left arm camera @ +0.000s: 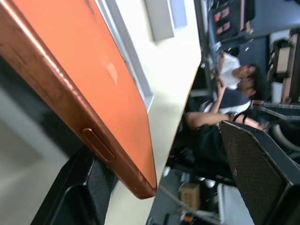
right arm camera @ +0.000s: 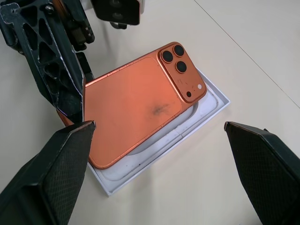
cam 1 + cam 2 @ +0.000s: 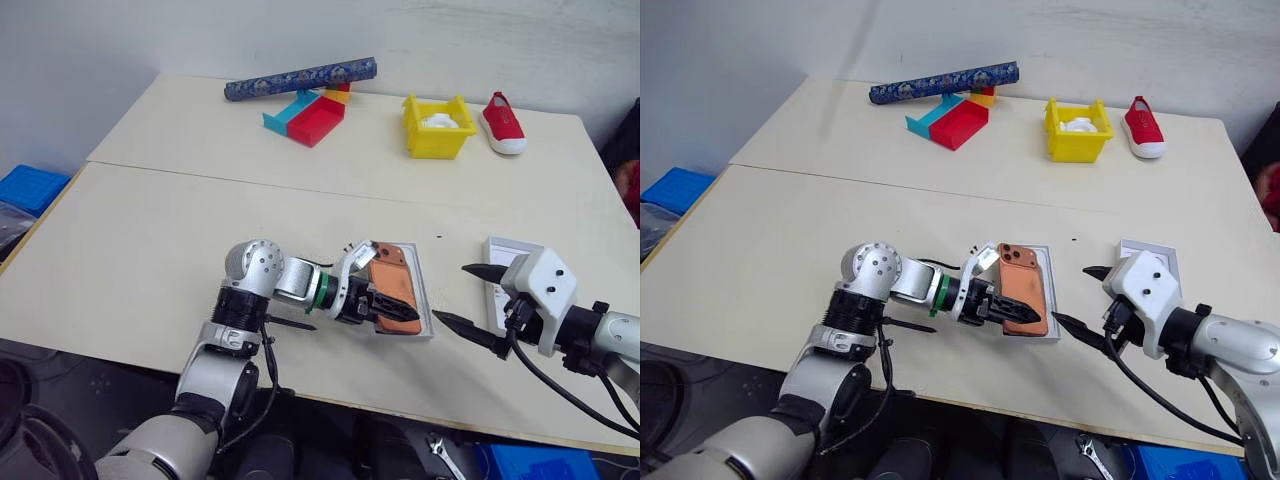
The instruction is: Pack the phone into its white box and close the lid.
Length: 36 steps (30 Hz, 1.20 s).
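The orange phone [image 2: 136,105] lies back-up and askew on the white box [image 2: 216,104], its lens cluster at the far end. It overhangs the box's near-left rim. My left gripper [image 3: 390,308] is at that overhanging end and is open. One finger [image 1: 89,187] sits under the phone's edge, the other well off its back. My right gripper [image 3: 452,293] hovers just right of the box, open and empty. The lid [image 3: 503,252], a white tray, lies on the table behind the right hand, partly hidden by it.
At the table's back are a yellow bin [image 3: 437,125], a red shoe [image 3: 503,123], a patterned roll [image 3: 300,78] and red and teal trays [image 3: 305,118]. A blue crate [image 3: 30,185] sits on the floor at left. A seated person [image 1: 229,93] is beyond the table's edge.
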Motion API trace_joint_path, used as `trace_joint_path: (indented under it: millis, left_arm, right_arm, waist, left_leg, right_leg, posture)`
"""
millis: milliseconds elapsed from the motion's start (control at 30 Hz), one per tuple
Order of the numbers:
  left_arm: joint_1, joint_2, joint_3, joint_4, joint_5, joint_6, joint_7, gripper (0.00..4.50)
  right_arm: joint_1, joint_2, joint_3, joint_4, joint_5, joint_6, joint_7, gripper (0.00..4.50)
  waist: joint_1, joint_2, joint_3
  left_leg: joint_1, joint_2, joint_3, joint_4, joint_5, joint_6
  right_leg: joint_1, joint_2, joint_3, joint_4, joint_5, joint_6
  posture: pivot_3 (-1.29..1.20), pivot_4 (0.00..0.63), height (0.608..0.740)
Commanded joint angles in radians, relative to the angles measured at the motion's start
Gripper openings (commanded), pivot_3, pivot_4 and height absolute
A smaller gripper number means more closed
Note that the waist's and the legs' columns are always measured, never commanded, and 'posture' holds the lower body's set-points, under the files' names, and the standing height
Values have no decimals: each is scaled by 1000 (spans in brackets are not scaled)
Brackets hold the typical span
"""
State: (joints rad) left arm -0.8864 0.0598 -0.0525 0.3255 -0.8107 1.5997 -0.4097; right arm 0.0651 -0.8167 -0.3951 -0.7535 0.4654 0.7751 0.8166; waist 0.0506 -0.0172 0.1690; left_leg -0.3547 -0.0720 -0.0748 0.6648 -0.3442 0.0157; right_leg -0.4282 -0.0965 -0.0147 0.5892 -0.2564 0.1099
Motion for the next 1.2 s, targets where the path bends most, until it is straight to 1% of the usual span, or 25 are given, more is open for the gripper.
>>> trace_joint_path:
  millis: [33,133,267,567,800,967,1200]
  left_arm:
    - [-28,14,-40,-36,3,-24,-75,3535]
    - [-52,17,-64,11,29,-64,-115,3535]
    - [-90,15,-126,73,81,-129,-179,3535]
    - [-129,37,-222,129,164,-198,-307,3535]
    - [-157,66,-328,88,219,-262,-412,3535]
    - [-173,121,-407,16,263,-312,-483,3535]
    - [-165,198,-443,-96,269,-305,-545,3535]
  right_arm:
    - [4,-7,-9,-11,13,-27,-11,4500]
    - [2,-4,-8,-9,16,-32,-18,4500]
    - [3,-3,-7,-8,21,-35,-26,4500]
    - [22,11,-4,-20,27,-44,-53,4500]
    - [41,13,-4,-22,33,-60,-69,4500]
    - [45,12,-1,-20,36,-67,-76,4500]
    - [57,10,-1,-18,36,-79,-82,4500]
  waist:
    - [0,0,0]
    - [0,0,0]
    - [1,0,0]
    - [1,0,0]
    - [0,0,0]
    - [-2,0,0]
    - [-2,1,0]
  left_leg:
    - [0,0,0,0,0,0]
    - [0,0,0,0,0,0]
    - [0,0,0,0,0,1]
    - [0,0,0,0,1,1]
    - [0,0,0,0,1,2]
    - [0,0,0,0,1,2]
    - [0,0,0,0,1,3]
  right_leg:
    - [0,0,0,0,0,0]
    - [0,0,0,0,0,0]
    - [0,0,0,0,0,0]
    - [0,0,2,0,0,0]
    - [0,0,2,0,0,0]
    - [0,0,3,0,0,0]
    - [0,0,3,0,0,0]
  posture:
    - [0,150,740]
    - [0,150,740]
    - [0,150,740]
    - [0,150,740]
    - [0,150,740]
    - [0,150,740]
    - [0,150,740]
